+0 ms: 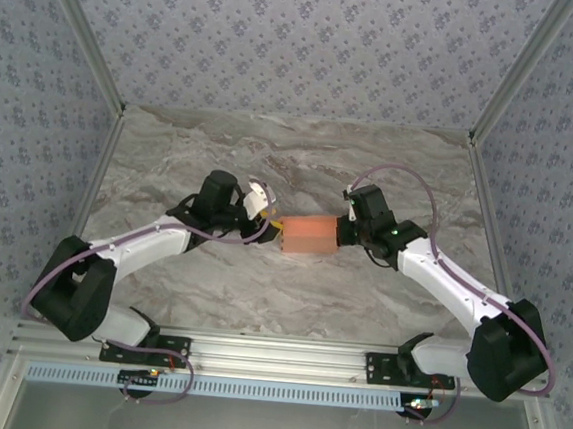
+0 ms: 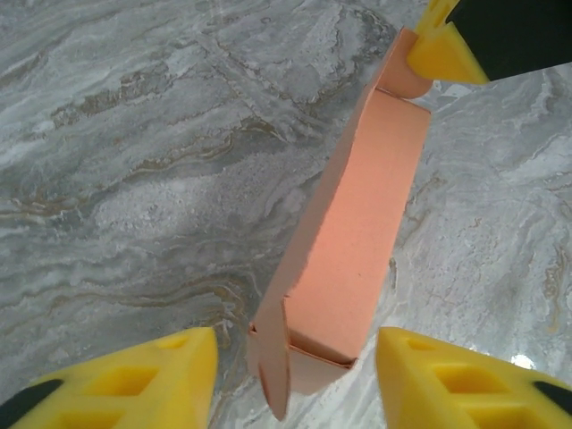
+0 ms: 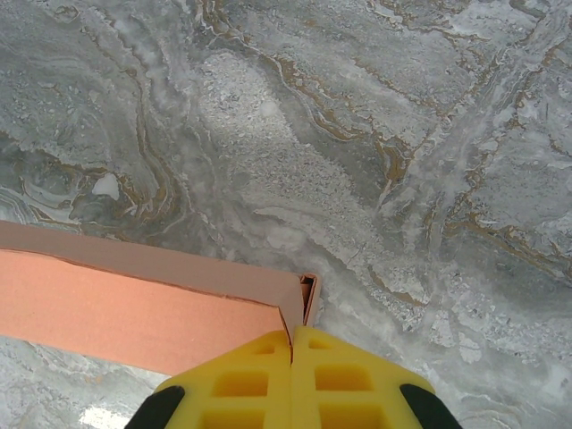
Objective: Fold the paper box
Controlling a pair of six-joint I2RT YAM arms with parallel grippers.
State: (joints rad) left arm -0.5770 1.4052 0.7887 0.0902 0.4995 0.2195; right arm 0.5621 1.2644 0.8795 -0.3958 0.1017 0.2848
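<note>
The box [image 1: 310, 235] is plain salmon-orange. The table [image 1: 260, 292] is grey marble with brown veins, and the walls [image 1: 301, 45] are grey-blue with small flowers. The fingers [image 2: 134, 380] are yellow, the arms [image 1: 154, 240] white and black.

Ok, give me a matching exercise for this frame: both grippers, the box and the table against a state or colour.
1. left gripper
2. right gripper
3. paper box
4. table

A. grey marbled
B. shut, pinching one end of the box
C. open, straddling the other end of the box
D. salmon-orange

Pairs: 1-C, 2-B, 3-D, 4-A
</note>
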